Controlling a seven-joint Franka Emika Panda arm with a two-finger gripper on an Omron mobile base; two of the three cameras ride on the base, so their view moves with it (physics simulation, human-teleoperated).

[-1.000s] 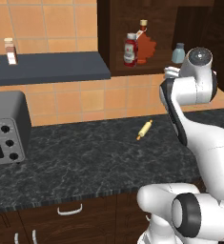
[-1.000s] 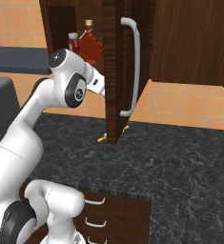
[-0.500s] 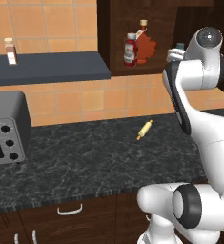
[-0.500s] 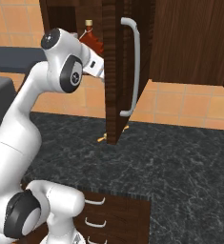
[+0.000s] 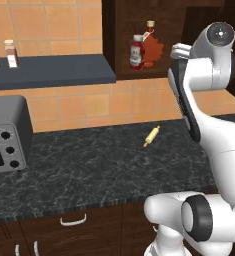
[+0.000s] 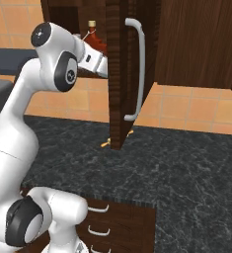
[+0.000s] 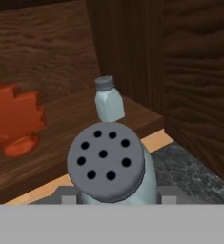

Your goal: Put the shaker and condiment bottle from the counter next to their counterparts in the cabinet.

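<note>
End effector [image 7: 117, 199] pinched the shaker [image 7: 111, 164], raised before the cabinet [image 7: 46, 43] shelf. Its twin shaker [image 7: 108, 99] stood on that shelf, beside the leaf-shaped bottle [image 7: 11, 121]. Further left stood the condiment bottle [image 5: 136, 52]. Below, a rolling pin [image 5: 151, 136] lay on the tabletop [image 5: 89, 165].

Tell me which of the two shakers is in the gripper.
The near shaker, its holed grey cap facing the hand camera; the other shaker stands upright on the cabinet shelf.

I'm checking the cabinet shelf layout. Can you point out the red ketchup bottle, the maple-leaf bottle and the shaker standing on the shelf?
ketchup bottle [image 5: 136, 52], left base view, label band
maple-leaf bottle [image 5: 153, 50], left base view, orange-red body
shelf shaker [image 7: 108, 100], hand view, pale body
</note>
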